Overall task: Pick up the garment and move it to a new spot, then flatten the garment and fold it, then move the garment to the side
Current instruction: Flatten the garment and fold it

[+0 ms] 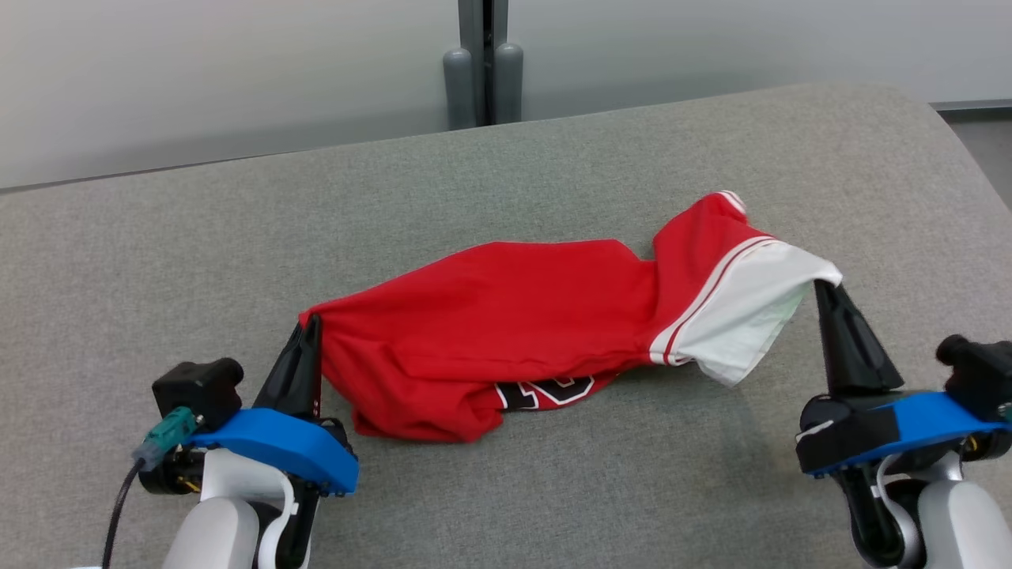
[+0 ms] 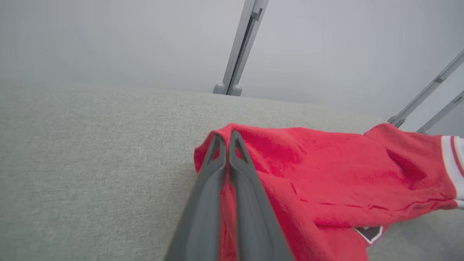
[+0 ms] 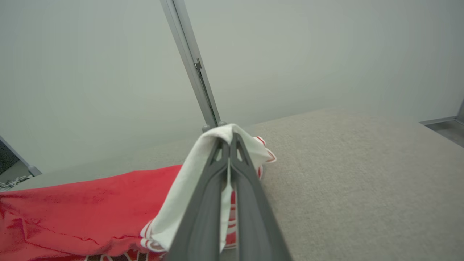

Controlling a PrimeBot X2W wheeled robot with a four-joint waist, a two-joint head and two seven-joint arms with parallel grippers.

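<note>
As it sags, the garment (image 1: pixel 506 316) spans left-right, white end (image 1: pixel 747 312) rightward.

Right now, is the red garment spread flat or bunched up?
Bunched. The garment sags in folds between the left gripper and right gripper, each shut on an end.

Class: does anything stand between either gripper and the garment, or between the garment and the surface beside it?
Nothing visible does. The left gripper and right gripper are each shut on the garment, and no other thing lies on the grey surface.

Grey fabric surface (image 1: pixel 553 158), pale wall (image 1: pixel 198 71), metal post (image 1: pixel 473 32)
</note>
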